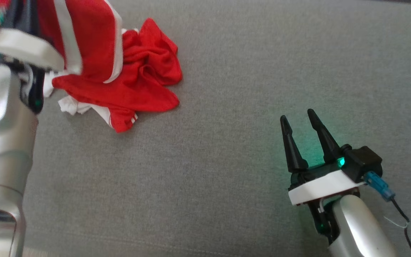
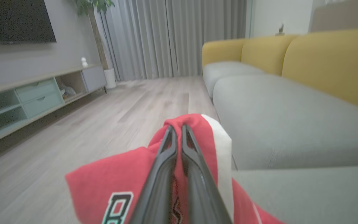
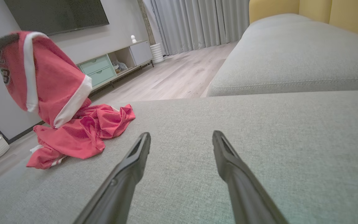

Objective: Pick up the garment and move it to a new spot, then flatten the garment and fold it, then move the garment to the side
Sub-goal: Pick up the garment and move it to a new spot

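Left claw [image 2: 176, 128] pinches the garment [image 1: 137, 82], one end raised, the rest heaped on the sofa [image 1: 244, 71], well apart from the spread right claw [image 1: 297, 114]

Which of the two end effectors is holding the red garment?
The left end effector, shut on the red garment; the right end effector is open, apart from it.

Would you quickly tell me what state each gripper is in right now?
Left gripper: shut on the red garment.
Right gripper: open, holding nothing.
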You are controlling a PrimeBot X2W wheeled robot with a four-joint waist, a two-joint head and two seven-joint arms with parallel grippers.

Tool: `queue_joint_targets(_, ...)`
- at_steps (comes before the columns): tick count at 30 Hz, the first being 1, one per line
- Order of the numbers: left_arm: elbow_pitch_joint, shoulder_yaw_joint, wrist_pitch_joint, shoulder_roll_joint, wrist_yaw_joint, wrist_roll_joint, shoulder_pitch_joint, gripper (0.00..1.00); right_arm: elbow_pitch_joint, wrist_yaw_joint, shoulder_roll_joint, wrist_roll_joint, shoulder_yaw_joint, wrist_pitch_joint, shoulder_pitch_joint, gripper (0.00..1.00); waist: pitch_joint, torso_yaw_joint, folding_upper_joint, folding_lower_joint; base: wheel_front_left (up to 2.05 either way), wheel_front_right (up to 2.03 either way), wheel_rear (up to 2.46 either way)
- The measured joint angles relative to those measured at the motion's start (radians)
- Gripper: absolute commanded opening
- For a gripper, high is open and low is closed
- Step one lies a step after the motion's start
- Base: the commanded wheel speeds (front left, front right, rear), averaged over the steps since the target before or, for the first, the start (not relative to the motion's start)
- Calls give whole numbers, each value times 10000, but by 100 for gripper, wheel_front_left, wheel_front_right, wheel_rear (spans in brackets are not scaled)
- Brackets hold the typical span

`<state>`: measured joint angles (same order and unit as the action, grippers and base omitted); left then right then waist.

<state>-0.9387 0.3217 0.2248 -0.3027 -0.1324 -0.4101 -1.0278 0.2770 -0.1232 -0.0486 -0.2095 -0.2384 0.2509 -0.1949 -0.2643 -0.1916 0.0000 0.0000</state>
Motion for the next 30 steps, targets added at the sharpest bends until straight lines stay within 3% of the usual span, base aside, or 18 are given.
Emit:
queue_joint_targets(9,3317,247,328,-430,0,-610,621,0,-8,0,0,-360,125,0,108,100,896,371,0,-2,0,0,0)
queue_joint_targets(15,4633,978,-140,-286,2,-746,1592,0,-31,0,0,-635,176,0,285,100,1075,877,0,-1,0,0,0)
queue_joint_targets(21,6266,1910,-932,293,96,-819,2389,0,-253,0,2,-817,215,0,221,100,1024,1984,0,0,0,0,0)
queue_joint_targets(30,6475,2700,-1444,961,196,-650,2467,0,-683,0,4,-1331,-82,2,155,100,581,3682,0,1,0,0,0)
